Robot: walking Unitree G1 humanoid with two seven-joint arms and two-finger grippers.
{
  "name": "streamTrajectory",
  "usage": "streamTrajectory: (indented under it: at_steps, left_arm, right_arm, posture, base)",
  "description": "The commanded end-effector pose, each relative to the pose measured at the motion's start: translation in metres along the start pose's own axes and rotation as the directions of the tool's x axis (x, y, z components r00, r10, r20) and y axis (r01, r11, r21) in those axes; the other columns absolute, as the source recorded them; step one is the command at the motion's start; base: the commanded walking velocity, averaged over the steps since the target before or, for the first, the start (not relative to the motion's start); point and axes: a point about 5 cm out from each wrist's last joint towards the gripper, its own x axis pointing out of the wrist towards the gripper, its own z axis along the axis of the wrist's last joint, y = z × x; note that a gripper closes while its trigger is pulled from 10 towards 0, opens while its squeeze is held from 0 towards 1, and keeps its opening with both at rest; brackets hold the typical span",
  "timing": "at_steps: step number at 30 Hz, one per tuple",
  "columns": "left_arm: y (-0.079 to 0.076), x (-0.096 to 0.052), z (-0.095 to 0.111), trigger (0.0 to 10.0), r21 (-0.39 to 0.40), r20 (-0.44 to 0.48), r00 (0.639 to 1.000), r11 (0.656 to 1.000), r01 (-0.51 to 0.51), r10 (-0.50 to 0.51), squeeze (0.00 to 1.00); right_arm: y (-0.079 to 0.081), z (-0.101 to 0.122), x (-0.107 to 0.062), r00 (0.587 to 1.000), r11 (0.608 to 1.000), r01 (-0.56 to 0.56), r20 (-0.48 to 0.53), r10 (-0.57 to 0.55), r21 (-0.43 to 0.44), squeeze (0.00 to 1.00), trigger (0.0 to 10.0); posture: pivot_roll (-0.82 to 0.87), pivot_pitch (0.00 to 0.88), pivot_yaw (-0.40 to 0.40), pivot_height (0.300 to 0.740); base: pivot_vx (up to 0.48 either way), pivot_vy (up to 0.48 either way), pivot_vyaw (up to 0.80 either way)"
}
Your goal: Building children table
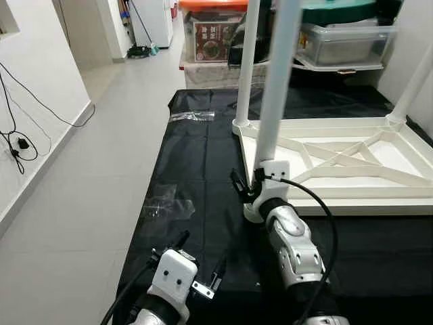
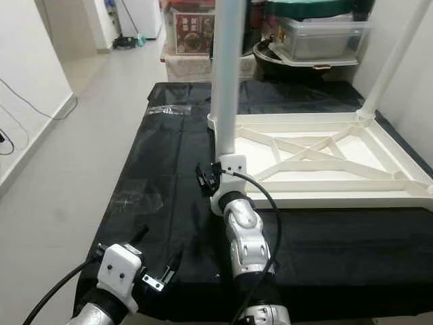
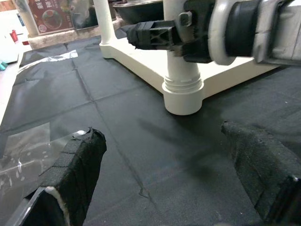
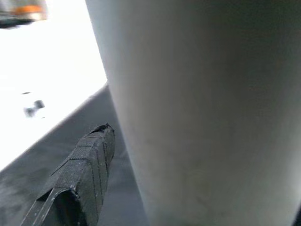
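Observation:
A white children's table (image 1: 352, 183) lies upside down on a black mat (image 1: 196, 162). Three white legs stand up from its corners. My right gripper (image 1: 255, 186) is around the near-left leg (image 1: 277, 88) just above its socket (image 3: 182, 94), still open. One of its fingers (image 4: 89, 165) stands just clear of the leg's side; the other is hidden behind the leg. My left gripper (image 3: 162, 136) hovers low over the mat's front part, a short way before that leg, open with nothing between its fingers (image 1: 179, 240).
Clear plastic bags lie on the mat, one (image 1: 166, 203) by my left gripper, one (image 1: 191, 116) farther back. Storage boxes (image 1: 345, 40) stand behind the table. A wall with a black cable (image 1: 17, 145) runs along the left; grey tiled floor (image 1: 101, 156) lies between.

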Motion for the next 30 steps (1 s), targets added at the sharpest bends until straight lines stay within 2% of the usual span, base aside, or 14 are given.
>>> streamTrajectory:
  at_steps: [1, 2, 3, 5, 6, 15, 16, 20, 21, 25, 26, 27, 29, 30]
  left_arm:
    - [0.001, -0.002, -0.004, 10.0, -0.005, -0.014, 1.0, 1.0, -0.001, 0.001, 0.0]
    - [0.001, -0.002, -0.004, 10.0, -0.004, -0.014, 1.0, 1.0, -0.001, 0.001, 0.0]
    - [0.001, -0.002, -0.004, 10.0, -0.004, -0.014, 1.0, 1.0, -0.001, 0.001, 0.0]
    - [0.001, -0.001, -0.004, 10.0, -0.003, -0.013, 1.0, 1.0, 0.001, -0.001, 0.0]
    - [0.001, -0.001, -0.004, 10.0, -0.003, -0.013, 1.0, 1.0, 0.001, -0.001, 0.0]
    - [0.001, -0.001, -0.004, 10.0, 0.0, -0.013, 1.0, 1.0, -0.003, 0.003, 0.0]
    - [0.001, -0.002, -0.004, 10.0, 0.0, -0.014, 1.0, 1.0, -0.003, 0.003, 0.0]
    - [0.001, -0.002, -0.004, 10.0, 0.0, -0.014, 1.0, 1.0, -0.003, 0.003, 0.0]
    - [0.001, -0.002, -0.004, 10.0, 0.0, -0.014, 1.0, 1.0, -0.005, 0.005, 0.0]
    - [0.001, -0.002, -0.004, 10.0, -0.004, -0.013, 1.0, 1.0, -0.007, 0.007, 0.0]
    - [0.001, -0.002, -0.004, 10.0, -0.004, -0.013, 1.0, 1.0, -0.007, 0.007, 0.0]
    - [0.001, -0.002, -0.004, 10.0, -0.005, -0.013, 1.0, 1.0, -0.007, 0.007, 0.0]
    - [0.001, -0.002, -0.004, 10.0, -0.005, -0.013, 1.0, 1.0, -0.007, 0.007, 0.0]
    - [0.0, -0.002, -0.004, 10.0, -0.006, -0.013, 1.0, 1.0, -0.005, 0.005, 0.0]
  right_arm:
    - [0.016, -0.003, 0.004, 0.937, 0.938, -0.338, -0.069, 0.343, 0.083, 0.0, 10.0]
    - [0.018, 0.002, -0.003, 0.824, 0.826, -0.547, -0.087, 0.56, 0.136, 0.0, 10.0]
    - [0.018, 0.002, -0.003, 0.824, 0.826, -0.547, -0.087, 0.56, 0.136, 0.0, 10.0]
    - [0.02, 0.012, -0.017, 0.606, 0.613, -0.774, -0.094, 0.79, 0.157, 0.0, 10.0]
    - [0.02, 0.015, -0.02, 0.556, 0.563, -0.812, -0.086, 0.826, 0.153, 0.0, 10.0]
    - [0.03, 0.024, 0.004, 0.474, 0.48, -0.869, -0.076, 0.877, 0.118, 0.0, 10.0]
    - [0.034, 0.022, 0.009, 0.487, 0.495, -0.863, -0.095, 0.868, 0.097, 0.0, 4.0]
    - [0.034, 0.022, 0.009, 0.487, 0.495, -0.863, -0.095, 0.868, 0.097, 0.0, 4.0]
    - [0.04, 0.018, 0.01, 0.479, 0.489, -0.869, -0.113, 0.87, 0.079, 0.0, 0.0]
    - [0.045, -0.001, 0.008, 0.595, 0.616, -0.783, -0.181, 0.783, 0.089, 0.0, 0.0]
    - [0.045, -0.001, 0.008, 0.595, 0.616, -0.783, -0.181, 0.783, 0.089, 0.0, 0.0]
    - [0.043, -0.005, 0.007, 0.658, 0.68, -0.728, -0.192, 0.728, 0.08, 0.0, 0.0]
    - [0.043, -0.005, 0.007, 0.658, 0.68, -0.728, -0.192, 0.728, 0.08, 0.0, 0.0]
    - [0.04, -0.007, 0.006, 0.732, 0.751, -0.658, -0.191, 0.654, 0.048, 0.0, 0.0]
  posture:
    - [-0.04, 0.044, 0.003, 0.74]
    - [-0.04, 0.044, 0.003, 0.74]
    - [-0.04, 0.044, 0.003, 0.74]
    - [-0.04, 0.044, 0.003, 0.74]
    - [-0.04, 0.044, 0.003, 0.74]
    - [-0.04, 0.044, 0.003, 0.74]
    - [-0.01, 0.04, 0.003, 0.74]
    - [-0.01, 0.04, 0.003, 0.74]
    - [-0.01, 0.042, 0.002, 0.74]
    - [-0.02, 0.043, -0.002, 0.74]
    - [-0.02, 0.043, -0.002, 0.74]
    - [-0.02, 0.043, -0.002, 0.74]
    - [-0.02, 0.043, -0.002, 0.74]
    - [-0.02, 0.043, -0.002, 0.74]
  base:
    - [0.0, 0.0, 0.0]
    - [0.0, 0.0, 0.0]
    - [0.0, 0.0, 0.0]
    - [0.0, 0.0, 0.0]
    - [0.0, 0.0, 0.0]
    - [0.0, 0.0, 0.0]
    - [0.0, 0.0, 0.0]
    - [0.0, 0.0, 0.0]
    - [0.0, 0.0, 0.0]
    - [0.0, 0.0, 0.0]
    - [0.0, 0.0, 0.0]
    - [0.0, 0.0, 0.0]
    - [0.0, 0.0, 0.0]
    - [0.0, 0.0, 0.0]
